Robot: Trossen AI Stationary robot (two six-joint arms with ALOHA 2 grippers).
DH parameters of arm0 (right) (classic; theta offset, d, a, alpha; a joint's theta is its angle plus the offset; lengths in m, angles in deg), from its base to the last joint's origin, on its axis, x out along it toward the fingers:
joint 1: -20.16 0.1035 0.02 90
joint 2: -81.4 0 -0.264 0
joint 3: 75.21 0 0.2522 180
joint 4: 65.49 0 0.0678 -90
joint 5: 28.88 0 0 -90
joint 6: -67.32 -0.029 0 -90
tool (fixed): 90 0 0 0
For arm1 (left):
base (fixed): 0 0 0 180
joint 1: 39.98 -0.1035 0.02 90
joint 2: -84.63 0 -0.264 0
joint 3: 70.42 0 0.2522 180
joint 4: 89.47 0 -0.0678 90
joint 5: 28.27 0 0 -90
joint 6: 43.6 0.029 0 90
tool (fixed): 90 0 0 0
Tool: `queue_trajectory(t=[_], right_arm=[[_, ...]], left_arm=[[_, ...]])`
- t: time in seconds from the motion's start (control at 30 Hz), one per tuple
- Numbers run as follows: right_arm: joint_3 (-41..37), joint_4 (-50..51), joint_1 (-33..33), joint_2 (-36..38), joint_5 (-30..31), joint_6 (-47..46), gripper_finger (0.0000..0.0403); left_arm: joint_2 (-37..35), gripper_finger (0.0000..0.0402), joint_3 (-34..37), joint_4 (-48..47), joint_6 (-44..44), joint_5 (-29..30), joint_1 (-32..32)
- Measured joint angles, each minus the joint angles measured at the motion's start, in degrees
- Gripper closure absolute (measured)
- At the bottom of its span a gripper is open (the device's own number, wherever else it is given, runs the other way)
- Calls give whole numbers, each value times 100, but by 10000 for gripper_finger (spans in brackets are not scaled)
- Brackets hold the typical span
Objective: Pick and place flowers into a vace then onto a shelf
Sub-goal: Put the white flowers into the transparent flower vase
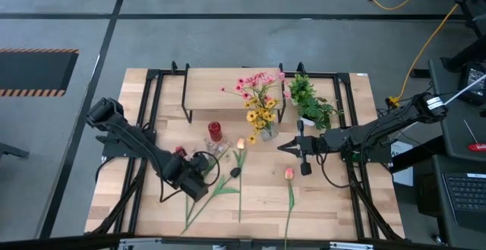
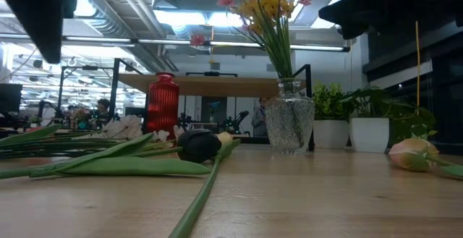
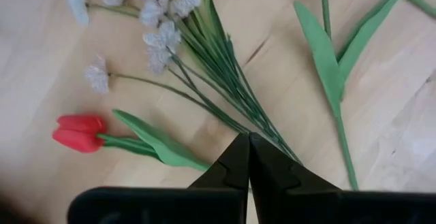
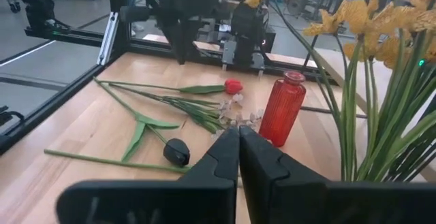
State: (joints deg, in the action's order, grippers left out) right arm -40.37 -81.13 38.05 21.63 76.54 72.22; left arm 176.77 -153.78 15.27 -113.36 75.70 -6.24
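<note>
Loose flowers lie flat on the table: a red tulip (image 3: 78,132), a white spray (image 3: 160,33), a peach tulip (image 1: 241,143), a dark tulip (image 1: 235,172) and a pink tulip (image 1: 289,174). A clear glass vase (image 1: 268,132) in front of the shelf (image 1: 220,89) holds yellow and pink flowers upright. My left gripper (image 3: 248,142) points down, shut and empty, above the white spray's stems near the red tulip. My right gripper (image 1: 281,148) hangs level and shut, right of the glass vase, pointing toward the table's left.
A red ribbed vase (image 1: 215,131) stands left of the glass vase. Potted green plants (image 1: 307,102) stand at the shelf's right end. Black frame rails run along both table sides. Bare wood lies between the pink tulip and the right frame rails.
</note>
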Motion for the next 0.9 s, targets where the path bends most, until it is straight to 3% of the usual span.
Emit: queue_trajectory(t=[0.23,0.9], right_arm=[[0,-5,0,0,0,-74,398],[0,47,0,0,-348,-290,398]], left_arm=[[286,360,2,1,-209,150,-6],[570,180,7,22,-1283,-119,7]])
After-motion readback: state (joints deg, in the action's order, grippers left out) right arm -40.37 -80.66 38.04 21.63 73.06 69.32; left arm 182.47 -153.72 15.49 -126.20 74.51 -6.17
